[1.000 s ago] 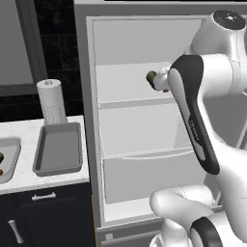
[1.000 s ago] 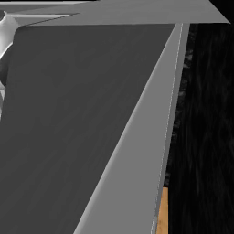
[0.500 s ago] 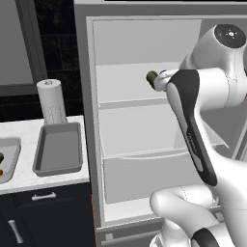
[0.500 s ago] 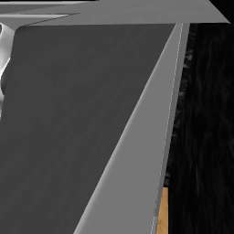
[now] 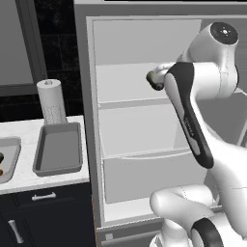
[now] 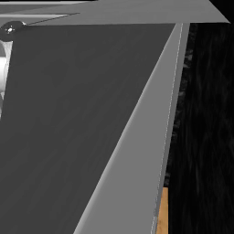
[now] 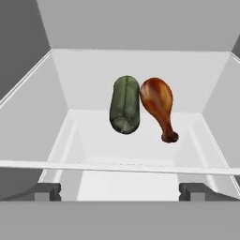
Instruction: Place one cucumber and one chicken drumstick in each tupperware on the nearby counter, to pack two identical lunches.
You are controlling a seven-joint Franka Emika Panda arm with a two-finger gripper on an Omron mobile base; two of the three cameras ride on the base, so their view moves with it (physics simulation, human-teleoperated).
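Side by side on an upper fridge shelf lie a dark green cucumber [image 7: 125, 104] and, touching its right side, a glossy brown chicken drumstick [image 7: 158, 105]. My gripper [image 7: 120, 192] faces them from the shelf's front edge, open and empty, its fingertips [image 7: 47, 191] set wide and well short of the food. In the left base view the cucumber [image 5: 153, 79] peeks out beside my forearm. On the white counter [image 5: 48, 181] sit the darker tray-like tupperware [image 5: 58, 150] and the lighter tupperware [image 5: 10, 161], which holds something green and reddish at the picture's edge.
A paper towel roll [image 5: 52, 101] stands behind the tray. The fridge's side walls and the shelf's front lip [image 7: 117, 166] box in the food. The open fridge door [image 6: 91, 114] stands close on my right. Lower shelves [image 5: 140, 154] sit below.
The arm has shifted slightly at the elbow and shoulder, with the hand still at the upper shelf. The cucumber and the containers have not moved.
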